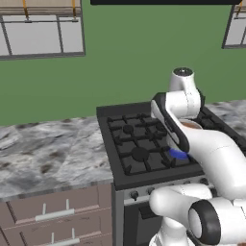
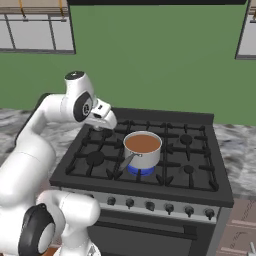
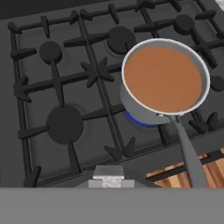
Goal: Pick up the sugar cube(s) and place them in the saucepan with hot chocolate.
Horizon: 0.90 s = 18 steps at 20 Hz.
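Note:
The saucepan with hot chocolate (image 2: 142, 148) is a small steel pan with smooth red-brown liquid, standing on the stove's front middle burner with its handle pointing toward the front. In the hand view the saucepan (image 3: 164, 81) lies upper right, its handle running down to the lower right. My gripper (image 2: 106, 120) hovers above the stove's front left part, left of the pan and apart from it. The gripper (image 3: 108, 178) is shut at the bottom of the hand view. A small pale bit sits at its tips; I cannot tell whether it is the sugar cube.
A blue flame (image 2: 140, 170) burns under the pan. The black stove (image 2: 95, 159) has several burners and raised grates, with knobs (image 2: 150, 205) along its front. Marbled counter (image 1: 48, 153) runs to the stove's left, with drawers below it. A green wall stands behind.

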### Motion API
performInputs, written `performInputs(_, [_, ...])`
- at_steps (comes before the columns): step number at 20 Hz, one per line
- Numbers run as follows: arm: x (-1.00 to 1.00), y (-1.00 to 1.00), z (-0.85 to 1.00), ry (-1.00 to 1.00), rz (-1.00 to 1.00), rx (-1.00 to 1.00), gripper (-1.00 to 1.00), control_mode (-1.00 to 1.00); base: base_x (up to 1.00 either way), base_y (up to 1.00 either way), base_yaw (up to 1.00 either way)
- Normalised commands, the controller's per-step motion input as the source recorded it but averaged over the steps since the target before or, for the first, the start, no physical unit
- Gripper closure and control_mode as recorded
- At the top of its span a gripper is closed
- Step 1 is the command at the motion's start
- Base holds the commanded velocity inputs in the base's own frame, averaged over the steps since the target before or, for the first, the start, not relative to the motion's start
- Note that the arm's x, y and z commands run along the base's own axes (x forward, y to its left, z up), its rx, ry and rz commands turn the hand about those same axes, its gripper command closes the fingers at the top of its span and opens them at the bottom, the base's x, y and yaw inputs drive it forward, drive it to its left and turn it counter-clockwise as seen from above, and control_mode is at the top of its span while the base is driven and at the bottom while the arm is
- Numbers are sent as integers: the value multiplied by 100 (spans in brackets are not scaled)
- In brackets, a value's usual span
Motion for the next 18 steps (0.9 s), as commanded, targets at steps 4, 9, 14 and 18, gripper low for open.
performInputs(4, [-10,-82,25,0,-11,0,100,-100,0,0,0])
performInputs(9, [3,-77,0,7,-5,4,100,-100,0,0,0])
performInputs(14, [11,-62,-2,4,0,11,100,-100,0,0,0])
performInputs(18, [18,-28,-3,7,0,11,100,-100,0,0,0])
